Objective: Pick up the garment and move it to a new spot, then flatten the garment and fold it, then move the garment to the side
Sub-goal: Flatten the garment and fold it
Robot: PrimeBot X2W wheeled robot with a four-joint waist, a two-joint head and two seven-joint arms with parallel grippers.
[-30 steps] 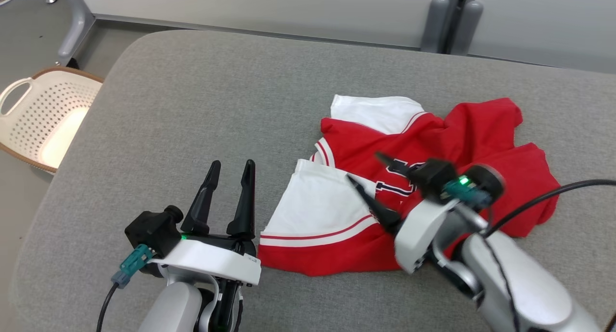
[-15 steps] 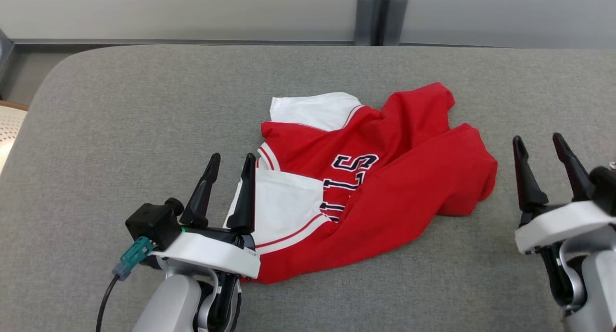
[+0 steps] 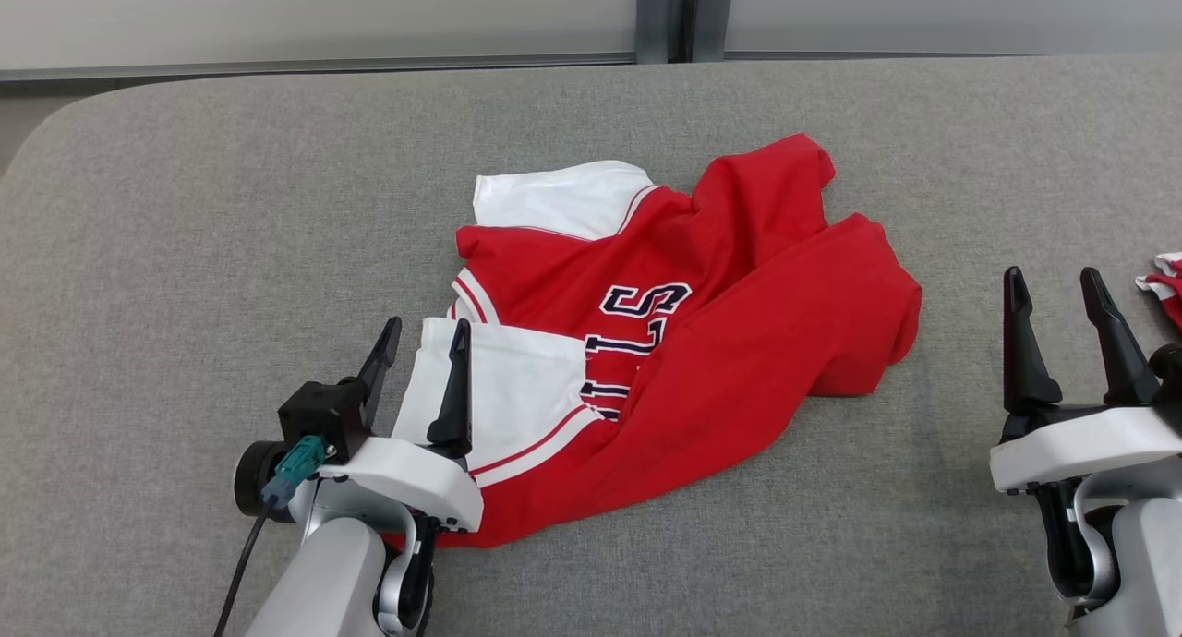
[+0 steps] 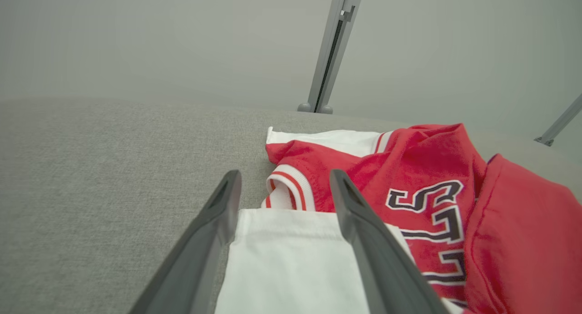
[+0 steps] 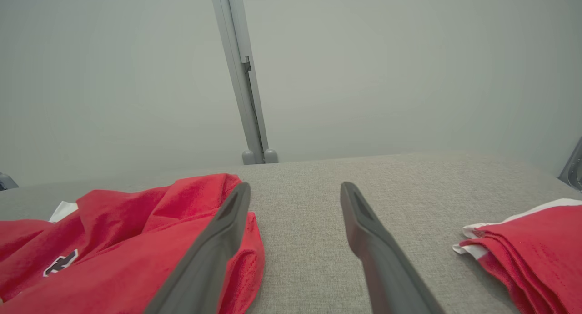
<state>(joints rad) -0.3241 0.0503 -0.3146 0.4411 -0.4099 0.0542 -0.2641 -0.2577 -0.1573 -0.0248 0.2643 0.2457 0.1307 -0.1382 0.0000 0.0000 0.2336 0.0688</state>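
Inspecting the layout, you find the garment (image 3: 702,342) crumpled on the grey surface (image 3: 231,203), between your two claws. Your left claw (image 3: 427,325) stands released, holding nothing. Its fingers straddle the edge of the white sleeve (image 3: 503,392), one over bare surface, the other over cloth; contact cannot be confirmed. Your right claw (image 3: 1052,273) is likewise released and empty, with the red hem lying apart to its left. A second, folded red piece (image 3: 1165,282) lies just right of that claw. Assessment: flattening appears to be the step in hand. The next move calls for lowering the left claw onto the sleeve edge, pinching it, and drawing it outward while the right claw takes the hem.
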